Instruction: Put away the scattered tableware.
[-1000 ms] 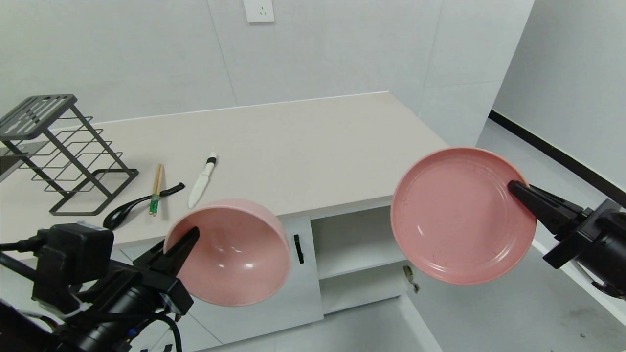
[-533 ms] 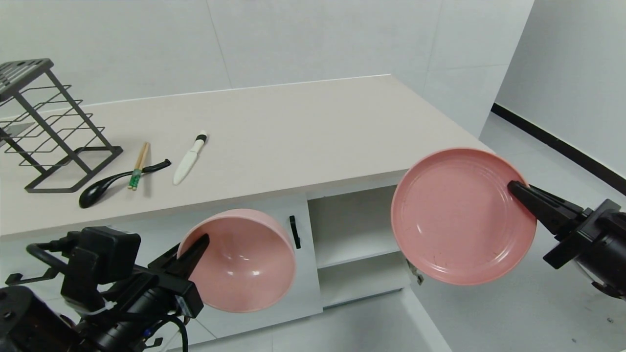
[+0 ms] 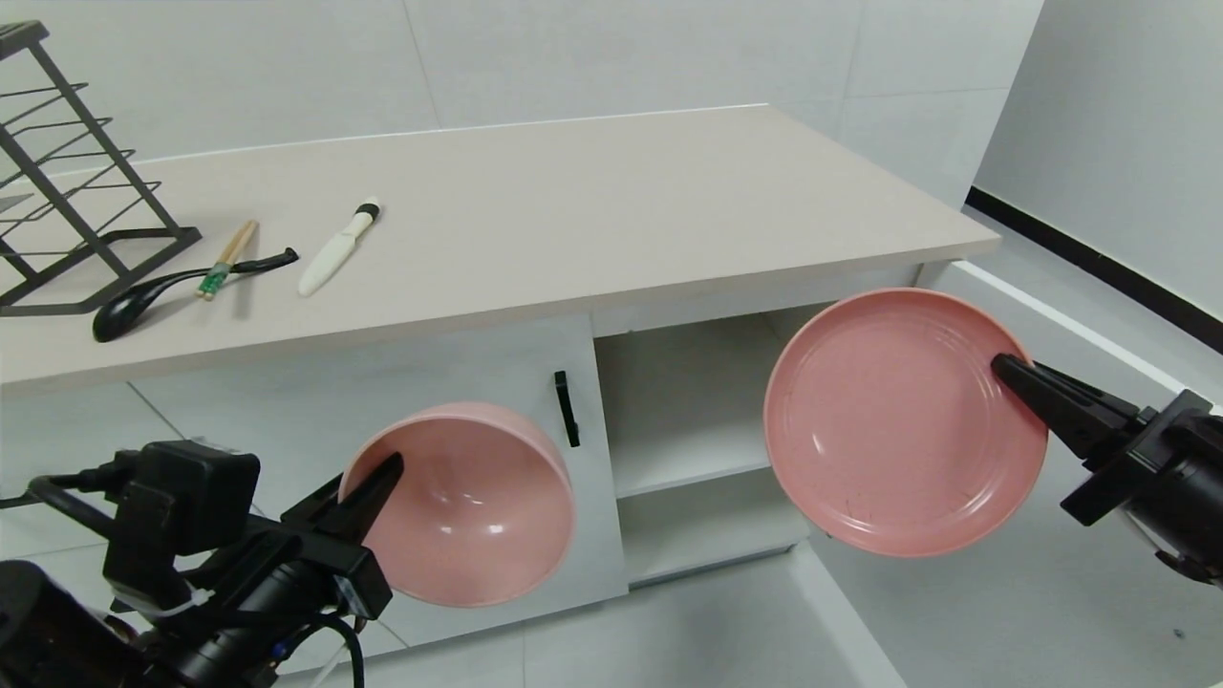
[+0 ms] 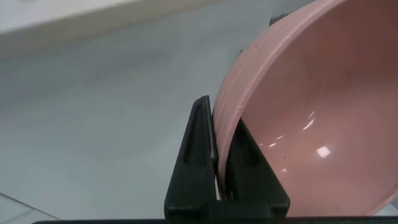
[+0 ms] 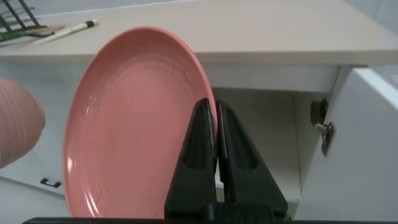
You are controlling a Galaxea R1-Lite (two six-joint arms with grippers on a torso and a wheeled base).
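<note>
Both arms are loaded, seen from the head cam. The left gripper (image 3: 382, 468) (image 4: 217, 115) sits down at 7 o'clock with its fingers pinched on the rim of the round pink plastic bowl (image 3: 478, 516) (image 4: 311, 93), at the bowl's own 9 o'clock edge. The bowl is tipped on its side, hollow facing the camera, in front of the closed white cabinet door (image 3: 287, 401) with the black handle (image 3: 566, 409).

The right gripper (image 3: 1003, 363) (image 5: 211, 106) at 3 o'clock has its fingers clamped on the rim of the flat round pink plate (image 3: 889, 420) (image 5: 137, 118), around the plate's 2 o'clock. The plate is held upright on edge, in the air in front of the open white shelf compartment (image 3: 688, 420).

On the beige countertop (image 3: 621, 210) at 10 o'clock there's a black spoon (image 3: 143, 296), wooden chopsticks (image 3: 225, 260) lying across its handle, a white knife (image 3: 334, 250) just beside them, and a black wire rack (image 3: 57, 191).
</note>
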